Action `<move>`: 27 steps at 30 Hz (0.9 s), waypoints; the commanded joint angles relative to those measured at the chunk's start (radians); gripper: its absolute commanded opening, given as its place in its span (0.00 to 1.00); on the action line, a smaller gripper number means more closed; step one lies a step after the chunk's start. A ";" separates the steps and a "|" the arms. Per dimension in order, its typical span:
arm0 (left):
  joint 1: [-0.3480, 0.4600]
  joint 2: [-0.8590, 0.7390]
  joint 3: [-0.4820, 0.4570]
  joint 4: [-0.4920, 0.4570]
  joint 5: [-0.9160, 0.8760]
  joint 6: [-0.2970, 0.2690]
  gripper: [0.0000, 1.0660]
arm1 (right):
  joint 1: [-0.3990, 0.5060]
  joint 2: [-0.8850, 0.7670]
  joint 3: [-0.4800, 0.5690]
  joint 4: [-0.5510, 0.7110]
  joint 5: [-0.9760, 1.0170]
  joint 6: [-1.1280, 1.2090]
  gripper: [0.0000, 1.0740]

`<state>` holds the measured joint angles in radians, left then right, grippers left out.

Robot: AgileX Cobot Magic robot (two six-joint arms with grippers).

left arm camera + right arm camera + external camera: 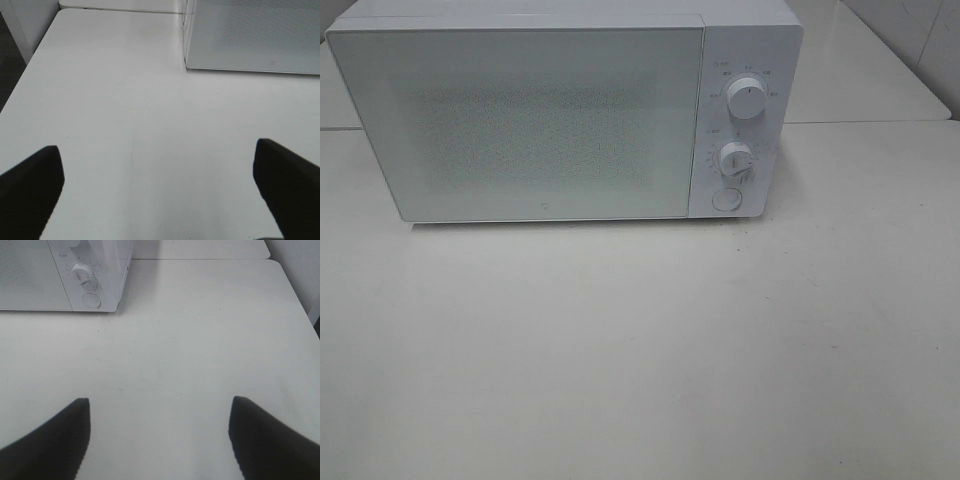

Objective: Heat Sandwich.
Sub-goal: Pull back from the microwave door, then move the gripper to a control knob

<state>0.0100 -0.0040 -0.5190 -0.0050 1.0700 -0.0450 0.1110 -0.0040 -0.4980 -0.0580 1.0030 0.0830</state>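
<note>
High camera looks down on the microwave (520, 120) front; both wrist cameras face it low across the table (125, 125)

A white, matt desk (640, 350) fills most of the exterior high view, and a straight seam (870, 122) separates it from a second white desk top (880, 70) butted against its far edge. Beyond that top, at the far right corner, stands a pale wall (920, 30) that appears to be tiled, though the joints are faint. The left wrist view shows a strip of dark floor (7, 75) past the desk's outer edge beside a white upright panel (35, 20); lighting is even and diffuse.
</note>
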 commanded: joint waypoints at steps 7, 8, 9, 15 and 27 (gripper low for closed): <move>0.002 -0.024 0.001 -0.011 0.001 0.001 0.92 | -0.007 -0.028 0.000 -0.002 -0.007 -0.011 0.69; 0.002 -0.024 0.001 -0.011 0.001 0.001 0.92 | -0.007 -0.028 0.000 -0.002 -0.007 -0.011 0.69; 0.002 -0.024 0.001 -0.011 0.001 0.001 0.92 | -0.007 -0.028 0.000 -0.002 -0.007 -0.011 0.69; 0.002 -0.024 0.001 -0.011 0.001 0.001 0.92 | -0.007 -0.020 -0.021 -0.002 -0.022 0.002 0.69; 0.002 -0.024 0.001 -0.011 0.001 0.002 0.92 | -0.007 0.159 -0.064 -0.002 -0.181 0.011 0.69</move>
<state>0.0100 -0.0050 -0.5190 -0.0060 1.0700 -0.0440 0.1110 0.1380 -0.5530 -0.0580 0.8650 0.0900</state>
